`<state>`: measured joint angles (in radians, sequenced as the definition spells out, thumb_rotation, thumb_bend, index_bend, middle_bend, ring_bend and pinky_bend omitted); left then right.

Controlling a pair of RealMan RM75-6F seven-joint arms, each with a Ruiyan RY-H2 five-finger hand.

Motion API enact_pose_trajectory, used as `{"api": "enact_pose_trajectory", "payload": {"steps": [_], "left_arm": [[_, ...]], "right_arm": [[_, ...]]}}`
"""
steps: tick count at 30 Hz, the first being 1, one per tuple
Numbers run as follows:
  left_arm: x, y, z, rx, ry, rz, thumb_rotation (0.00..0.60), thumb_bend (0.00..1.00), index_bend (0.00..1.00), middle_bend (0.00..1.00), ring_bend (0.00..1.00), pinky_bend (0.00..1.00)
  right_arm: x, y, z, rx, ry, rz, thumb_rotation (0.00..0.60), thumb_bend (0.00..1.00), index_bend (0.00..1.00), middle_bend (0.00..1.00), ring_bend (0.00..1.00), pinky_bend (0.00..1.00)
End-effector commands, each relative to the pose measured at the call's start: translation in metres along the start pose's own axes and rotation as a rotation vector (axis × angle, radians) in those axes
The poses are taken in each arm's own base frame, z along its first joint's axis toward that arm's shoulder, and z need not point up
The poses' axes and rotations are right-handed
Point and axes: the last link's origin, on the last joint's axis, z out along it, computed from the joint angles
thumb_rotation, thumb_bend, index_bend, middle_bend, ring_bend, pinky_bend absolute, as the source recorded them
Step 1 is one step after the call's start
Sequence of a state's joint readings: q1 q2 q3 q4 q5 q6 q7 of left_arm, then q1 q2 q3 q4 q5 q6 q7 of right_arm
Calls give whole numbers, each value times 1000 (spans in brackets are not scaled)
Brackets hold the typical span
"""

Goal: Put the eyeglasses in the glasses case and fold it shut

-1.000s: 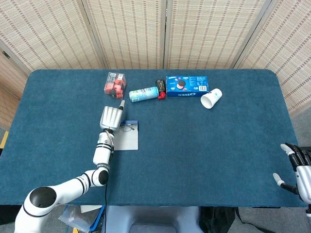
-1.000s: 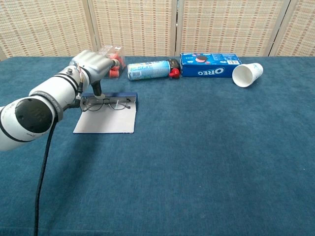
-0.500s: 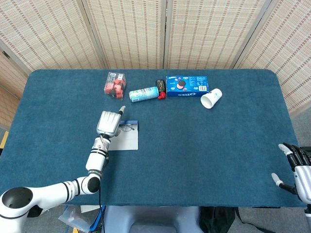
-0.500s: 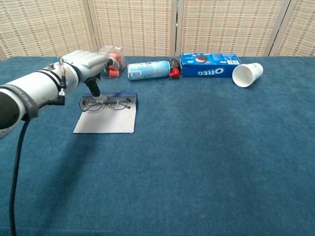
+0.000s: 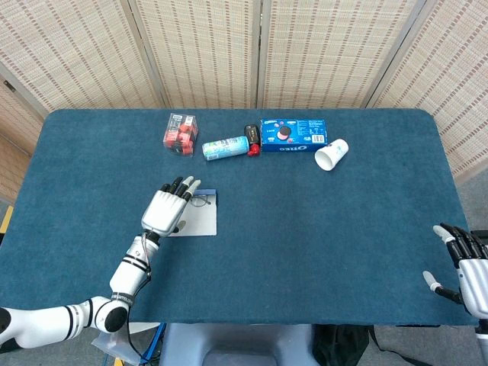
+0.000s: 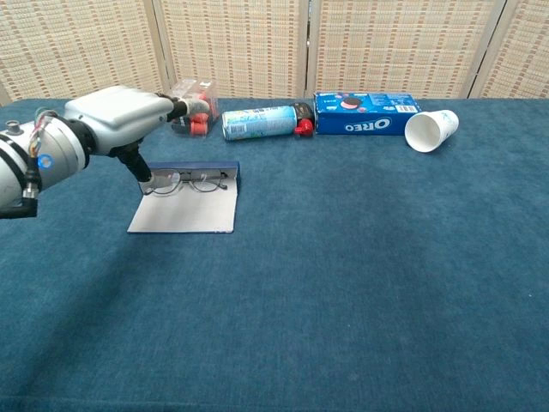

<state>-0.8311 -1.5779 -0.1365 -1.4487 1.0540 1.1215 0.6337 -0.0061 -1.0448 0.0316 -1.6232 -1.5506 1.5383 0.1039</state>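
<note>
The glasses [image 6: 190, 181] lie on the far end of the open case [image 6: 187, 212], which is spread flat on the left part of the bench [image 5: 320, 229]. They rest just inside the case's dark blue far edge, lenses side by side.

Going by size: the bench, covered in blue cloth, carries everything. The left arm [image 6: 34, 159] reaches in from the near left, and its hand [image 5: 164, 210] hovers over the case's left edge with the fingers [image 5: 183, 184] spread and stretched forward, holding nothing. In the chest view one finger points down toward the left end of the glasses; whether it touches them cannot be told. The right hand [image 5: 467, 267] sits at the near right corner of the bench, well apart from the case, its fingers apart and empty.

Along the far side stands a row of smaller things: a blue Oreo box [image 5: 293, 133]; a can [image 5: 226, 148] lying on its side just left of it; a clear pack [image 5: 180, 133] with red contents further left; and a white paper cup [image 5: 331, 155] on its side to the right of the box. A small black-and-red thing [image 5: 252, 140] lies between the can and the box.
</note>
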Motion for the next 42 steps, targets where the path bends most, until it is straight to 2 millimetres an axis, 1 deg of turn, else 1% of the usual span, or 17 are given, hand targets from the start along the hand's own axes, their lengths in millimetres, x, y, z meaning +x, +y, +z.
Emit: {"api": "enact_pose_trajectory", "payload": {"steps": [1,3,5,10,18,25,42], "left_arm": [[-8,-8,-17,-46,44,1,600,210,0,0,0,75],[-12,-12,-20,-70,54,8,600,210,0,0,0,16],[-16,-14,-22,-84,53,20,600,210,0,0,0,0],[-28,-16,-27,-107,37,36,600,210,0,0,0,0],[-49,-15,-26,-120,-4,115,600,210,0,0,0,0],[-58,-16,-28,-117,-26,127,600,210,0,0,0,0],[-70,-17,-21,-88,-65,148,600,210,0,0,0,0]], "right_arm": [[0,0,0,2,-1,0,600,251,97,114,90,107],[0,-1,1,2,-2,-1,600,251,97,114,90,107],[0,-1,1,4,-2,-1,600,251,97,115,90,107],[-1,-2,2,7,-3,-1,600,251,97,115,89,107],[0,-3,1,7,-3,-3,600,252,97,115,90,107],[-1,-4,2,10,-7,-4,600,251,97,115,90,107],[0,-3,0,5,0,-4,600,251,97,115,90,107]]}}
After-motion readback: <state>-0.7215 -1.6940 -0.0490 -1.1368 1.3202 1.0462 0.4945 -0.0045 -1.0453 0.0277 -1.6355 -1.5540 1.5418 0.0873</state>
